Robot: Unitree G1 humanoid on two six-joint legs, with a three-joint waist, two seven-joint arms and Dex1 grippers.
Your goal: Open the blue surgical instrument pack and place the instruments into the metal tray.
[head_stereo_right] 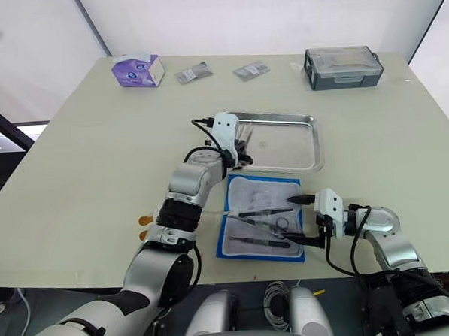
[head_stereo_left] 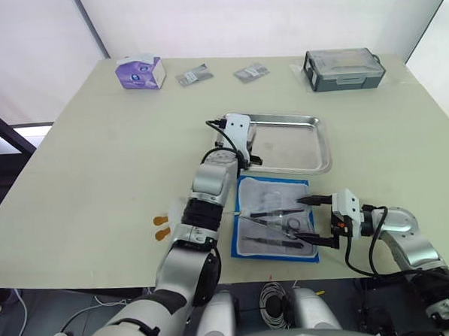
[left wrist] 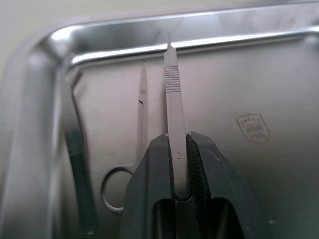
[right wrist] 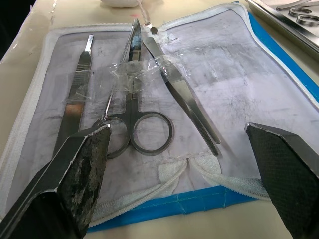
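Left wrist view: the left gripper (left wrist: 178,164) is clamped on a flat scalpel handle (left wrist: 173,107), held over the metal tray (left wrist: 279,74). Beneath it in the tray lie scissors (left wrist: 139,129) and a dark-handled tool (left wrist: 79,184). The right gripper (right wrist: 179,149) is spread wide, its fingertips reaching over the near edge of the open blue pack (right wrist: 279,55); between and beyond its fingers lie scissors (right wrist: 133,114), tweezers (right wrist: 187,102) and another scalpel handle (right wrist: 75,104).

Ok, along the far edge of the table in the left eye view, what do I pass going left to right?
Purple tissue box → first grey foil sachet → second grey foil sachet → grey lidded plastic box.
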